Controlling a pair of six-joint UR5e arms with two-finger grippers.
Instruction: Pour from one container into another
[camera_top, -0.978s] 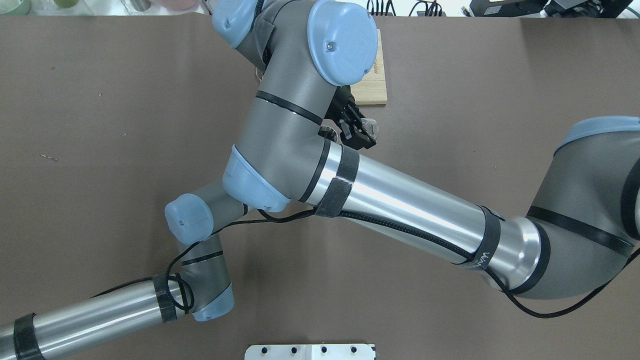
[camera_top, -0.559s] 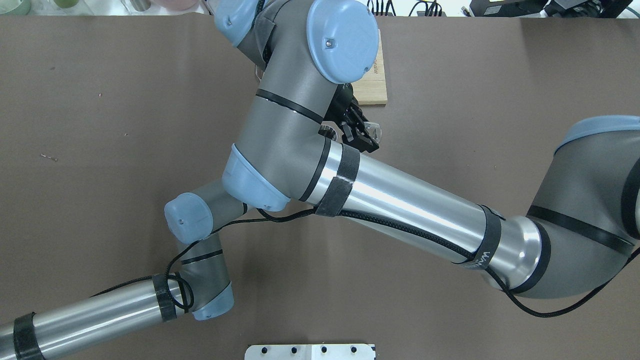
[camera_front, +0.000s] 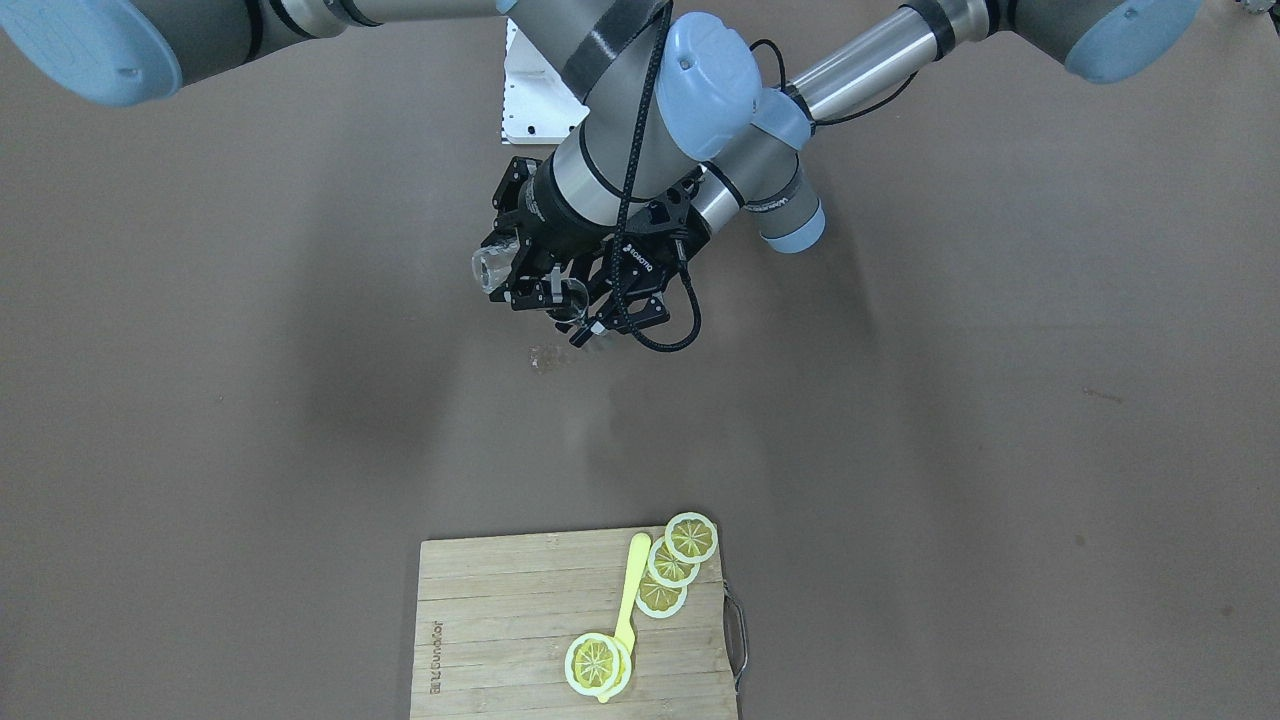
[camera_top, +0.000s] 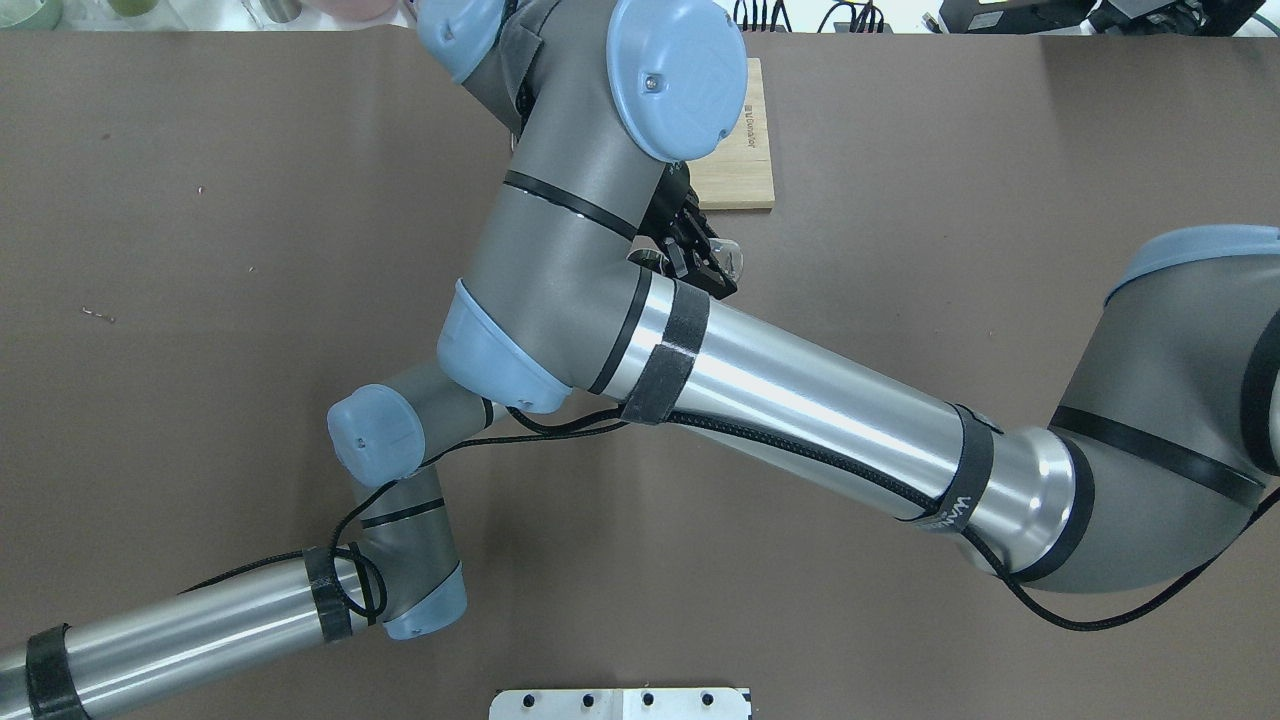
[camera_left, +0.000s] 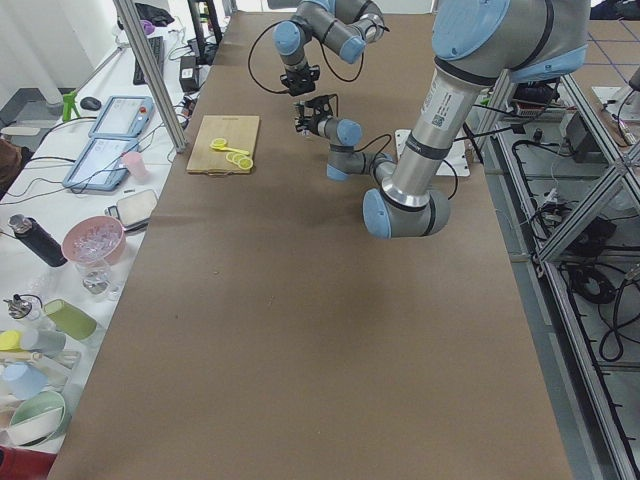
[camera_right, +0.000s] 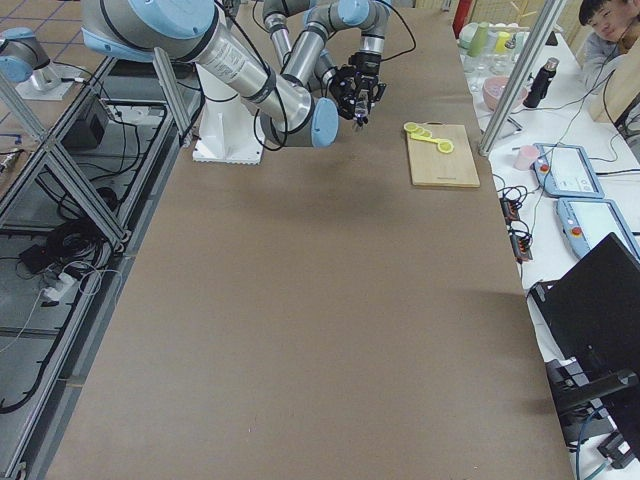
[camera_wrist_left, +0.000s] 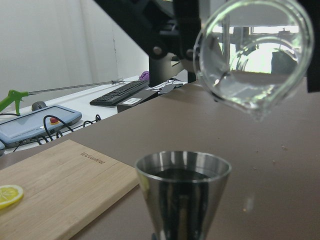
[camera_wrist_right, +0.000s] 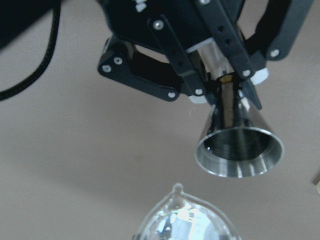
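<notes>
Seen from across the table, both arms meet over the bare brown table (camera_front: 250, 450), well back from the cutting board (camera_front: 500, 620). The right gripper (camera_front: 505, 272) pinches a clear glass beaker (camera_front: 488, 270) that is tipped onto its side. Just beside it, the left gripper (camera_front: 585, 312) is clamped on a small steel jigger (camera_front: 571, 297). On the board lie lemon slices (camera_front: 690, 537) and a yellow utensil (camera_front: 630, 575). From overhead, the right arm covers most of this. Only the beaker and a sliver of the jigger's rim peek out on the robot's side of the board. The side views are too small to add anything. The left wrist camera looks past the upright jigger, with the beaker's spout hanging above and a little aside of its rim and the board behind. The right wrist camera shows the left gripper's jaws pressed on the jigger's narrow waist.
</notes>
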